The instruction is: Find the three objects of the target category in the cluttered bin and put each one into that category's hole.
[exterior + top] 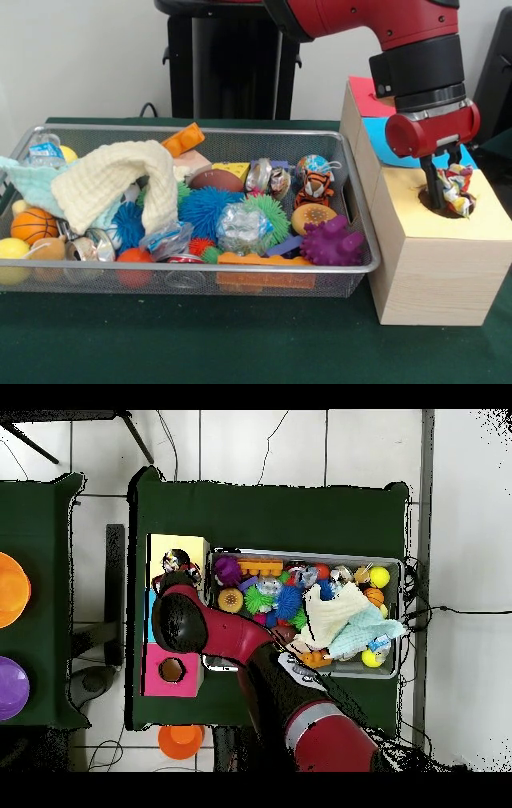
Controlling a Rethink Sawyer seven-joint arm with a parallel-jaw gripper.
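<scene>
You see green worktop [240, 352] carrying wire bin [352, 172], packed with spiky balls, cloth, cans, so targets need digging out. Wooden sorting box [432, 272] sits just beside bin, keeping drops short. Your arm [416, 48] reaches down over box's yellow section. End effector [444, 192] hangs at yellow hole [436, 202], fingers closed on braided rope toy [458, 188], held low so release should fall straight in. Toy not yet dropped.

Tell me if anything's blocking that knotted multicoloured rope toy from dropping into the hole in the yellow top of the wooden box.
Nothing visible does. The knotted multicoloured rope toy hangs in the gripper directly at the dark round hole in the yellow-topped wooden box.
</scene>
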